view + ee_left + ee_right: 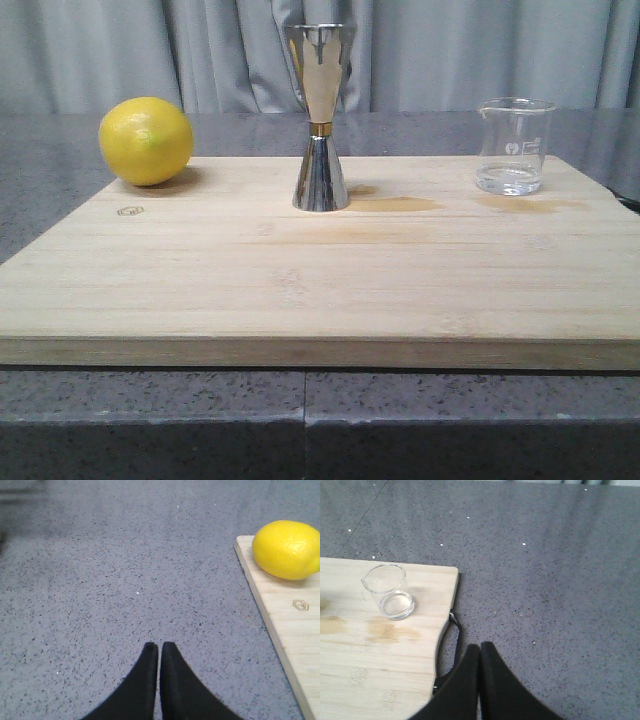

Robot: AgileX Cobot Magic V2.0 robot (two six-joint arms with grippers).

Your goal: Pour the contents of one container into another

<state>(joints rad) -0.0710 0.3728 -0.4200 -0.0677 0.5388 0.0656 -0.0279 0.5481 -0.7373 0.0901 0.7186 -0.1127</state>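
My left gripper [159,652] has its two black fingers [148,680] pressed together, tips meeting, nothing between them. My right gripper [480,652] matches: fingers [495,685] closed tip to tip, holding nothing. Both hang above the counter [100,580]. Neither arm appears in the front view.

Left wrist view. Left gripper [159,652]: black, jaws pressed together with only a thin seam between them, holding nothing, at 6 o'clock. Worktop [125,570]: grey speckled stone, filling most of the frame. Cutting board [295,630]: pale wood, corner and edge at 3 o'clock, small hexagon mark stamped on it. Lemon [286,549]: yellow, resting on the board's corner at 2 o'clock.
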